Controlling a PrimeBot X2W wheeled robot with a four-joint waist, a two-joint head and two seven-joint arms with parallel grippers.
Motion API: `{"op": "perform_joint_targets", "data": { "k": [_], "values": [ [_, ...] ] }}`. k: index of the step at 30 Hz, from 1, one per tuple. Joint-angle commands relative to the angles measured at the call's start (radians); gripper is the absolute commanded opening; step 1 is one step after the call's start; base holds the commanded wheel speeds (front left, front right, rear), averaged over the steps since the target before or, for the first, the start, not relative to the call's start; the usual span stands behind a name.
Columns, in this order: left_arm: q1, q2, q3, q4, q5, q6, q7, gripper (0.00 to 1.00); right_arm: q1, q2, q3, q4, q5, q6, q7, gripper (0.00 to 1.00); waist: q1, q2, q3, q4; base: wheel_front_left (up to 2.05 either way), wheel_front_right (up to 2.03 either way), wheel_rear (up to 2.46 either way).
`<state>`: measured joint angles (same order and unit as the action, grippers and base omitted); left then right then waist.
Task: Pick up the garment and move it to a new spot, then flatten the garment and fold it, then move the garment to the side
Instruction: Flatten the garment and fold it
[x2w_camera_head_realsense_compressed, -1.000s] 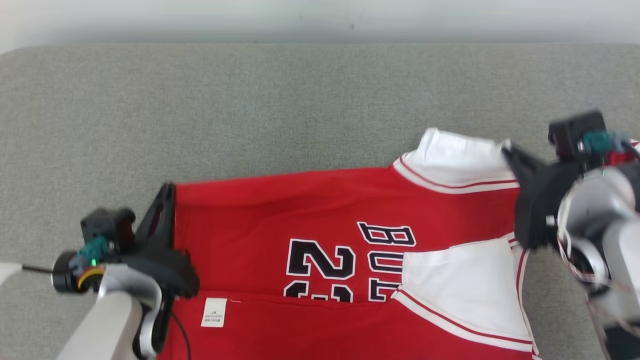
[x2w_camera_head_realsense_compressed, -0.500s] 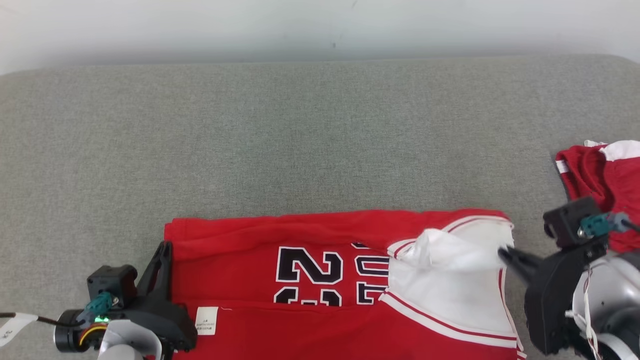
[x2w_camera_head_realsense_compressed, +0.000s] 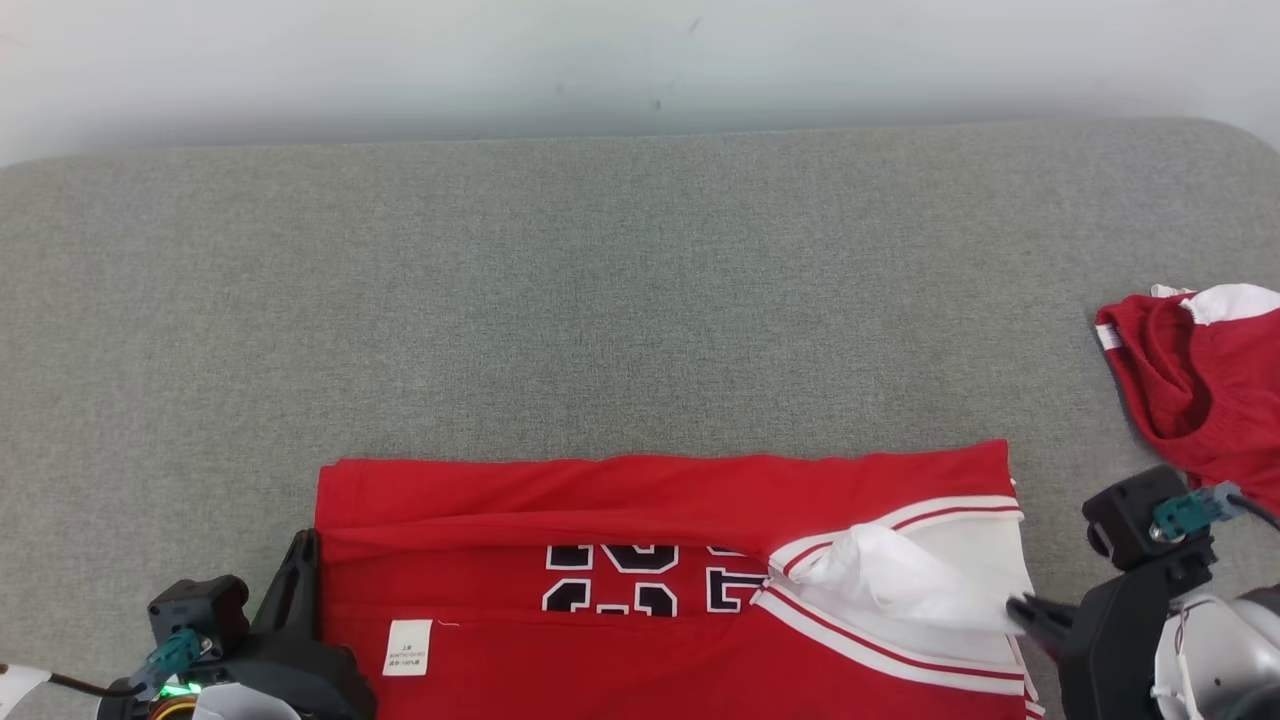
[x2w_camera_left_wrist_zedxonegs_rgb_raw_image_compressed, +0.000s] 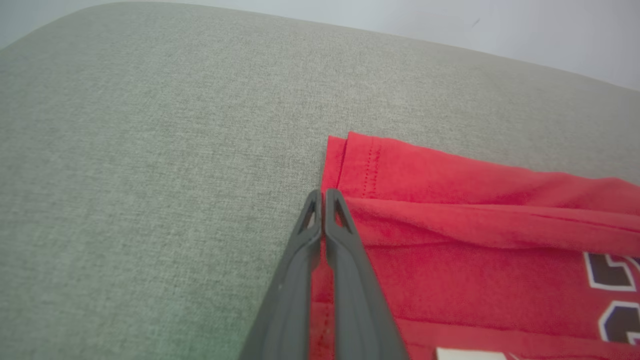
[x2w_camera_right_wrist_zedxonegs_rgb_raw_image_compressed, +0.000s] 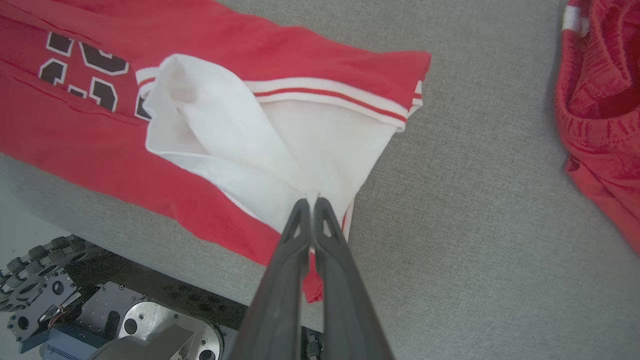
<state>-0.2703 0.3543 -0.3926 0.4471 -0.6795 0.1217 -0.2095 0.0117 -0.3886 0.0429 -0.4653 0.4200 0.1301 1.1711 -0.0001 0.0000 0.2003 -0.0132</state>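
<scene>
Pinching the white sleeve (x2w_camera_right_wrist_zedxonegs_rgb_raw_image_compressed: 320, 145) between closed tips, the right claw (x2w_camera_right_wrist_zedxonegs_rgb_raw_image_compressed: 311, 201) sat low at the lower right of the head view. Its fingers pointed left, and the cloth puckered up toward them. Left claw (x2w_camera_left_wrist_zedxonegs_rgb_raw_image_compressed: 324, 192): fingers pressed together on the hem at the shirt's left edge, red cloth caught between them, arm low at the near edge. The red shirt (x2w_camera_head_realsense_compressed: 650, 490) lay stretched between both claws, folded lengthwise, along the near edge of the grey cushion (x2w_camera_head_realsense_compressed: 600, 300). A second red garment (x2w_camera_head_realsense_compressed: 1200, 390) lay crumpled well apart, far right.
</scene>
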Motion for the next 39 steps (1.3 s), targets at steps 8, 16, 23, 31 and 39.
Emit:
{"op": "perform_joint_targets", "data": {
  "k": [8, 16, 23, 31, 39],
  "values": [
    [0.004, -0.011, 0.000, 0.028, -0.012, -0.007, -0.016, 0.00, 0.049, 0.003, 0.010, -0.025, 0.027, 0.001, 0.053, 0.00, 0.0001, 0.0000, -0.003, 0.000, 0.00, 0.00, 0.00],
    [0.019, -0.015, 0.004, 0.051, -0.016, 0.001, -0.028, 0.46, 0.073, 0.019, 0.014, -0.001, 0.019, 0.001, 0.064, 0.00, 0.0001, 0.0000, -0.008, -0.001, 0.00, 0.00, 0.00],
    [0.045, -0.019, 0.042, 0.039, -0.027, 0.023, -0.045, 1.00, 0.087, 0.049, 0.004, 0.012, 0.005, 0.001, 0.045, 1.00, 0.0001, 0.0000, -0.022, -0.001, 0.00, 0.00, 0.00],
    [0.147, -0.065, 0.226, -0.224, 0.082, 0.014, -0.055, 1.00, 0.118, 0.133, -0.072, -0.016, 0.023, 0.001, -0.055, 1.00, 0.0001, 0.0000, -0.047, 0.019, 0.00, 0.00, 0.00],
    [0.298, -0.231, 0.392, -0.533, 0.275, -0.125, -0.056, 1.00, 0.146, 0.286, -0.202, 0.051, -0.058, 0.001, -0.248, 1.00, 0.0001, 0.0000, -0.071, 0.042, 0.00, 0.00, 0.00]
  ]
}}
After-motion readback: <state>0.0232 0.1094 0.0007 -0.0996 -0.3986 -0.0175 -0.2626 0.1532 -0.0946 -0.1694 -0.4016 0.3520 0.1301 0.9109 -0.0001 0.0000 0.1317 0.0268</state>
